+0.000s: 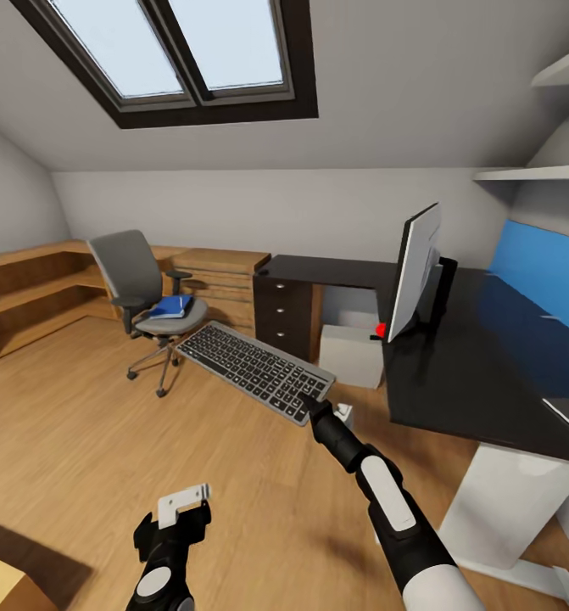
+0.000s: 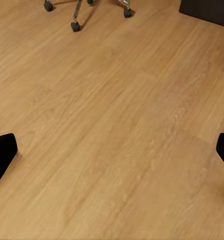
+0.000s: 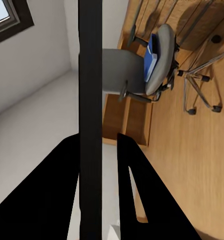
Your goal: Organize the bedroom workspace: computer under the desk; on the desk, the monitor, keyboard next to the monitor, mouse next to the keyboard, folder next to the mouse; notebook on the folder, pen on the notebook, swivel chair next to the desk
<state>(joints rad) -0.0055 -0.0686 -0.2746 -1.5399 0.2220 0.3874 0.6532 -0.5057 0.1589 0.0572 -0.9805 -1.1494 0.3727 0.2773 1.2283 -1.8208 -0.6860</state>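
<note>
My right pincer [image 1: 308,400] is clamped on the keyboard [image 1: 254,370], pinching its near corner; board hangs in air at 10 to 11 o'clock from my arm, left of the bench [image 1: 471,356]. Likely stiff, light, slim, so an edge grip levers. Left pincer [image 1: 182,502] is spread wide, empty. No readable writing anywhere.

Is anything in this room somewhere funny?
Yes. The keyboard is up in the air, pinched at one end by the right gripper instead of lying on the desk. The blue folder sits on the swivel chair.
</note>
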